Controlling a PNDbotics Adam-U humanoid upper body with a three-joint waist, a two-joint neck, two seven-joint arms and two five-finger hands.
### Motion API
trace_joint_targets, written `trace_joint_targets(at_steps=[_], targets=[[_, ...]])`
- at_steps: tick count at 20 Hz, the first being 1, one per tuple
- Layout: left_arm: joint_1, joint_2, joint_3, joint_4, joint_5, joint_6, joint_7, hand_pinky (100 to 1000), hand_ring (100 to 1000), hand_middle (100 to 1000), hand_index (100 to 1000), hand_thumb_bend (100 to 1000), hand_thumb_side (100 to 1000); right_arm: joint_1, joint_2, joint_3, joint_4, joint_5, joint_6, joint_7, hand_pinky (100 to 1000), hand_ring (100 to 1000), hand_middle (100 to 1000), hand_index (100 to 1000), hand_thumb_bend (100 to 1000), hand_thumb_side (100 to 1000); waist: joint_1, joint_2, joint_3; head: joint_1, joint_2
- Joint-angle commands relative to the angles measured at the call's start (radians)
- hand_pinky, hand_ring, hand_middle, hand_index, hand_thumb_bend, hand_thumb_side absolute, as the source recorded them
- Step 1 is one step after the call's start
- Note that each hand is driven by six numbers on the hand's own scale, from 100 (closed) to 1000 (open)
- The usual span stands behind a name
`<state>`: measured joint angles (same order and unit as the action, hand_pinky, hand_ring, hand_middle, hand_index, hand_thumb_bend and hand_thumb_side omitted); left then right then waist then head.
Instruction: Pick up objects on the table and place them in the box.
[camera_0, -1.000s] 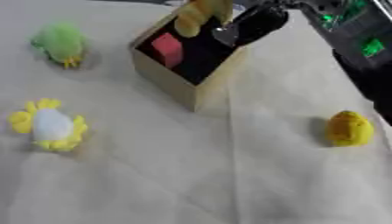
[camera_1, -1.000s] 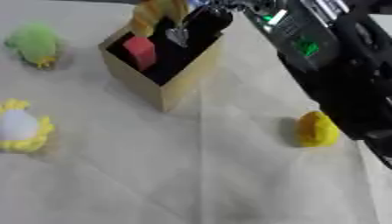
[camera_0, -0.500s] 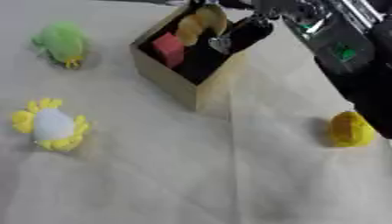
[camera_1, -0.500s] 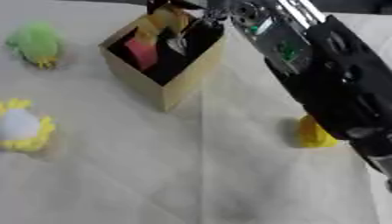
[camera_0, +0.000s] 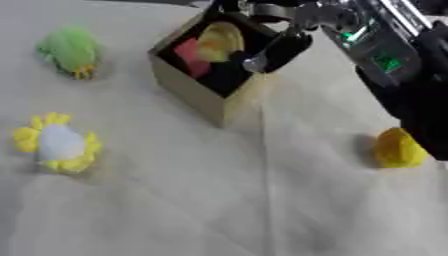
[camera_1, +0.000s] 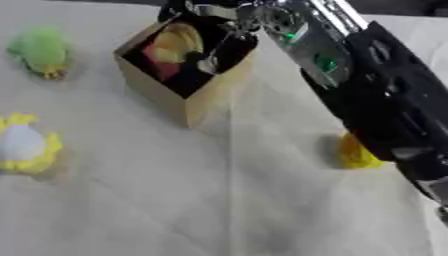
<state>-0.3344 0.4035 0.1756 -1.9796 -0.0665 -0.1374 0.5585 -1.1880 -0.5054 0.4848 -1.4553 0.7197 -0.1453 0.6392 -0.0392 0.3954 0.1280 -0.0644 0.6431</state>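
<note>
Hovering over the box (camera_0: 214, 70), right hand (camera_0: 278, 49) has a yellow toy (camera_0: 219, 40) below it inside; whether its fingers have parted, cannot tell. Risk: withdrawing snags the box wall, tipping it. Duck (camera_0: 398, 148) sits near the table's right edge, flower (camera_0: 54, 143) and green toy (camera_0: 70, 50) left.
</note>
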Motion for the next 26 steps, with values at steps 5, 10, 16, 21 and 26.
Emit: trace_joint_targets(at_steps=[5,10,16,21,26], targets=[[-0.005,0.010,0.005,-0.020,-0.007,0.001,0.000,723,640,607,762,374,514,-0.017,-0.011,-0.031,-0.029,0.012,0.007,-0.007,914,956,850,922,187,171,0.007,-0.032,-0.001,0.000,0.006],[-0.004,0.010,0.005,-0.020,-0.010,0.001,0.001,723,640,607,762,374,513,-0.004,-0.029,-0.055,-0.091,-0.025,0.035,-0.029,911,946,839,916,149,145,0.009,-0.037,-0.003,-0.002,0.007],[0.018,0.024,0.029,-0.020,-0.024,0.004,0.021,722,640,607,762,376,512,0.062,-0.099,-0.089,-0.175,-0.052,0.033,-0.063,886,908,795,887,100,109,0.011,-0.040,-0.059,0.053,0.022],[0.030,0.035,0.042,-0.020,-0.043,0.007,0.040,723,640,607,762,379,508,0.178,-0.214,-0.117,-0.291,-0.108,0.029,-0.134,887,892,788,881,100,101,0.022,-0.044,-0.127,0.095,0.028],[0.031,0.041,0.049,-0.020,-0.056,0.008,0.050,722,641,608,762,380,505,0.291,-0.327,-0.133,-0.404,-0.155,0.083,-0.141,889,893,788,877,100,142,0.028,-0.043,-0.172,0.119,0.024]])
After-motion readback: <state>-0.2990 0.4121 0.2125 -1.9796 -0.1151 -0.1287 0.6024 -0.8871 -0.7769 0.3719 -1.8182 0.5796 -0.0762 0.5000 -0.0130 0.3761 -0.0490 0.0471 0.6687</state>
